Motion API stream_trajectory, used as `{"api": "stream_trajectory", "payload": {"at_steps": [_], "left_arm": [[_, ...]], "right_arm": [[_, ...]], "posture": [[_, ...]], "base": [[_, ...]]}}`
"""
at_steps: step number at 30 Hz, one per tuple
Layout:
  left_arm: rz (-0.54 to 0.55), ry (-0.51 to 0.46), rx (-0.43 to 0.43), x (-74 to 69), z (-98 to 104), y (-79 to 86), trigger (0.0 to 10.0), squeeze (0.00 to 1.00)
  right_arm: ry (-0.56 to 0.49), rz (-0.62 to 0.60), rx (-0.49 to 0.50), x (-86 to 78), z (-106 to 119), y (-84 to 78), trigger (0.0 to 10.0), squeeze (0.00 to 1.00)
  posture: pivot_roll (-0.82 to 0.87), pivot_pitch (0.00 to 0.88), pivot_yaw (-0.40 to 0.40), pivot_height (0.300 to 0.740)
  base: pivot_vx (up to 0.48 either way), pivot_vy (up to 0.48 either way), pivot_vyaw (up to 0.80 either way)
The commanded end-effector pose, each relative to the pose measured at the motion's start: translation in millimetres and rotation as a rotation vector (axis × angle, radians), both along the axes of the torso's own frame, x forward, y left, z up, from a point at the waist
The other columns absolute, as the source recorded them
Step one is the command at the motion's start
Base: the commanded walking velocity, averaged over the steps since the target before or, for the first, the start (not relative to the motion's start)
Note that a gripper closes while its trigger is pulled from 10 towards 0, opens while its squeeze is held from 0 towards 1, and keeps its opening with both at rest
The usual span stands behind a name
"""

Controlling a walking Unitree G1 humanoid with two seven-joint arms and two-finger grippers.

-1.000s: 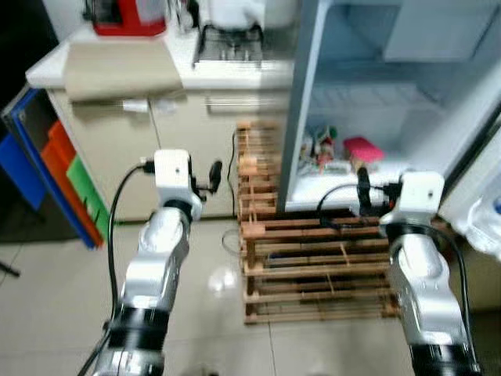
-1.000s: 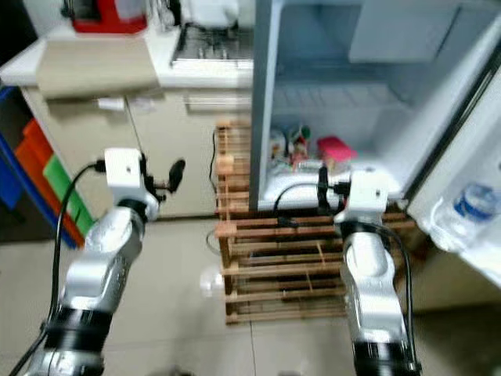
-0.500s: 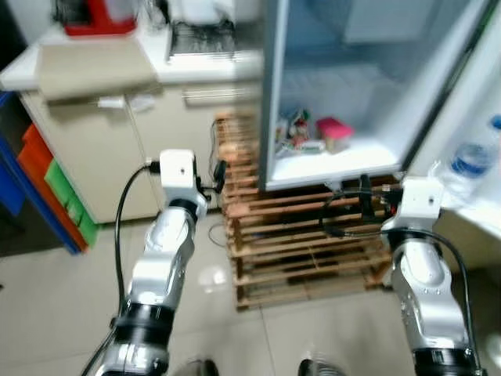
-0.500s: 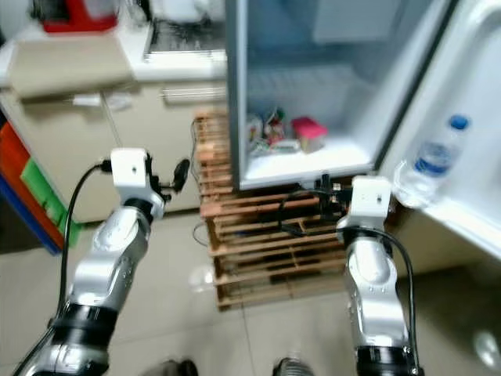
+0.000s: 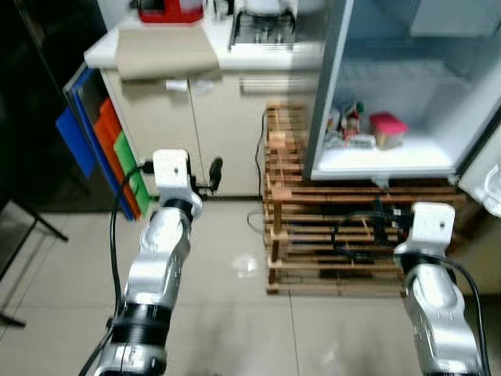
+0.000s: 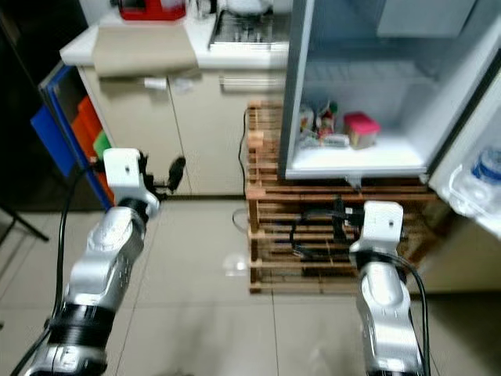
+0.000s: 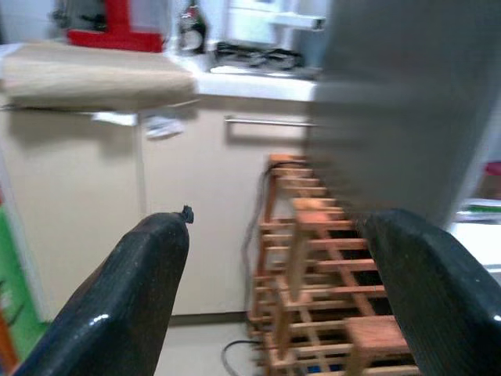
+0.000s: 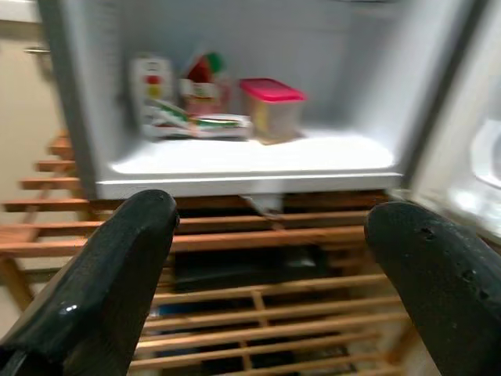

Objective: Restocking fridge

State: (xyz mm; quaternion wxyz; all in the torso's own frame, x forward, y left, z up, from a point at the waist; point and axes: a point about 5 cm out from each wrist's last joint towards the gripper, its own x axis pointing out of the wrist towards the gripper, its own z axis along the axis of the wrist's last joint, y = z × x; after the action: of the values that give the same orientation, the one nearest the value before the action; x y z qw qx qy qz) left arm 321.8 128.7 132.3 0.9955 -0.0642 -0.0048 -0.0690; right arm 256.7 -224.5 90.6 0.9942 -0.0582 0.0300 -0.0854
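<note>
An open fridge (image 5: 395, 159) stands on a wooden pallet rack (image 5: 313, 235) ahead on the right. On its lowest shelf are a pink-lidded container (image 8: 272, 106) and some cartons and packets (image 8: 168, 94). A water bottle (image 6: 479, 178) sits in the door at the far right. My left gripper (image 7: 278, 227) is raised in front of the beige cabinet, open and empty. My right gripper (image 8: 270, 215) is held before the pallet rack below the fridge shelf, open with nothing between its fingers.
A white counter (image 5: 102, 55) carries a beige cloth (image 5: 164, 51), a red appliance (image 5: 171, 9) and a gas stove (image 5: 264, 27). Blue, orange and green boards (image 5: 102, 145) lean beside the cabinet. A dark leg (image 5: 23, 235) stands at far left. Pale tiled floor (image 5: 235, 313) lies below.
The whole picture has shifted as the camera moved back and swung, so the fridge sits farther right and more floor shows. The left arm keeps the same raised pose and the right arm has lowered and drawn back, both with fingers apart.
</note>
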Motion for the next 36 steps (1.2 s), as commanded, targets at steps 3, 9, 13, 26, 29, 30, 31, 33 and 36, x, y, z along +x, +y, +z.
{"api": "stream_trajectory", "payload": {"at_steps": [3, 9, 13, 26, 29, 30, 31, 33, 36], "left_arm": [[-0.029, 0.002, -0.012, -0.2, -0.7, -7.0, 10.0, 0.00], [-0.034, 0.008, -0.024, -2.0, -3.7, -8.1, 10.0, 0.00], [-0.028, 0.021, -0.027, -2.6, -7.3, -6.8, 10.0, 0.00], [0.039, 0.141, -0.090, 1.5, -31.3, 7.1, 10.0, 0.00], [0.040, 0.182, -0.010, 1.4, -41.2, 10.2, 10.0, 0.00], [0.040, 0.182, -0.010, 1.4, -41.2, 10.2, 10.0, 0.00], [0.051, 0.338, 0.091, -1.7, -68.4, 18.7, 10.0, 0.00], [0.035, 0.534, 0.200, -11.6, -99.2, 27.4, 10.0, 0.00], [0.029, 0.637, 0.223, -20.5, -117.0, 34.5, 10.0, 0.00]], "right_arm": [[0.017, -0.023, -0.018, -5.6, -4.1, -8.9, 10.0, 0.62], [0.044, -0.028, -0.026, -10.1, -10.5, -14.7, 10.0, 0.62], [0.114, -0.021, -0.033, -18.3, -26.0, -20.2, 10.0, 0.62], [0.848, -0.438, -0.170, -100.8, -120.6, -119.0, 10.0, 0.62], [0.895, -0.543, -0.193, -114.8, -116.7, -142.2, 10.0, 0.62], [0.895, -0.543, -0.193, -114.8, -116.7, -142.2, 10.0, 0.62], [0.899, -0.668, -0.206, -126.0, -104.9, -166.8, 10.0, 0.62], [0.881, -0.771, -0.240, -131.9, -89.8, -187.8, 10.0, 0.62], [0.835, -0.859, -0.279, -133.9, -71.9, -206.3, 10.0, 0.62]], "posture": [[-0.21, 0.000, 0.043, 0.740], [-0.21, 0.000, 0.041, 0.740], [-0.21, 0.000, 0.045, 0.740], [-0.21, 0.000, 0.050, 0.740], [-0.21, 0.000, 0.050, 0.740], [-0.21, 0.000, 0.050, 0.740], [-0.21, 0.000, 0.054, 0.740], [-0.21, 0.000, 0.055, 0.740], [-0.21, 0.000, 0.059, 0.740]], "base": [[0.000, -0.469, 0.00], [0.000, -0.469, 0.00], [0.000, -0.469, 0.00], [0.000, -0.314, 0.00], [0.000, 0.000, 0.00], [0.000, 0.000, 0.00], [0.000, 0.000, 0.00], [0.000, 0.000, 0.00], [0.000, 0.000, 0.00]]}}
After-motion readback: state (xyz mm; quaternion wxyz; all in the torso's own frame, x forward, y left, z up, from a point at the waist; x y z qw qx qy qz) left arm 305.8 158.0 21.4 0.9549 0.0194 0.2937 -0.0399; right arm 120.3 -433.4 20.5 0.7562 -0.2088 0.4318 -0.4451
